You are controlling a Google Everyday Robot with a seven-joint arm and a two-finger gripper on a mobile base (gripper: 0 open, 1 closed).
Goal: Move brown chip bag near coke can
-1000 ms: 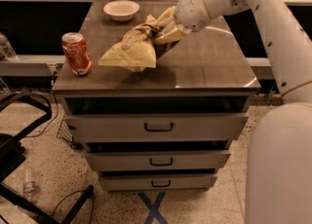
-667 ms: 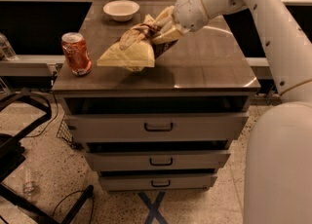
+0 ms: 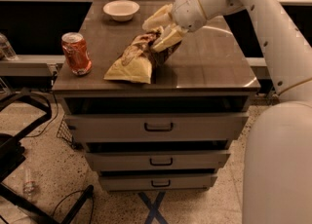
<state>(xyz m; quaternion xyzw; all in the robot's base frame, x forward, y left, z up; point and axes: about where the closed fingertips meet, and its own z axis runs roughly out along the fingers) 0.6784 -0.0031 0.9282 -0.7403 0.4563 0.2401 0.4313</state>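
At right, white robot arm [image 3: 263, 28]: it is reaching in from the right edge and bending down-left over the cabinet, with the bulky white body filling the lower right corner.
Grey drawer cabinet with a glossy brown top [image 3: 209, 67]: it is standing mid-picture and carrying everything else, with three handled drawer fronts showing below.
Crumpled foil brown chip bag [image 3: 134, 62], dark brown with pale tan-yellow areas: it is lying near the front edge of the top, left of centre. Its pale end is resting on the surface and pointing towards the can, and its dark end is angling up-right into the gripper. The can is standing near it on the left but apart, with bare top showing between them.
Bag handling: it is looking light, soft and puffy, so I am judging that it is going to sag, crinkle and swing rather than travel stiffly. The foil is likely slippery, and the contents are liable to crush under a hard squeeze. The gathered dark end, where the material is bunching, is looking like the surest place to take hold.
Cream two-finger gripper [image 3: 150, 35]: it is hanging above the middle of the top, releasing the bag's raised dark end with its fingers spread apart.
Round white bowl [image 3: 122, 9]: it is sitting at the back left, well apart from the bag.
Small red-orange aluminium coke can [image 3: 76, 53] with a silver top: it is standing upright at the front-left corner. Being light and narrow, it is likely to tip if the bag is pushed into it.
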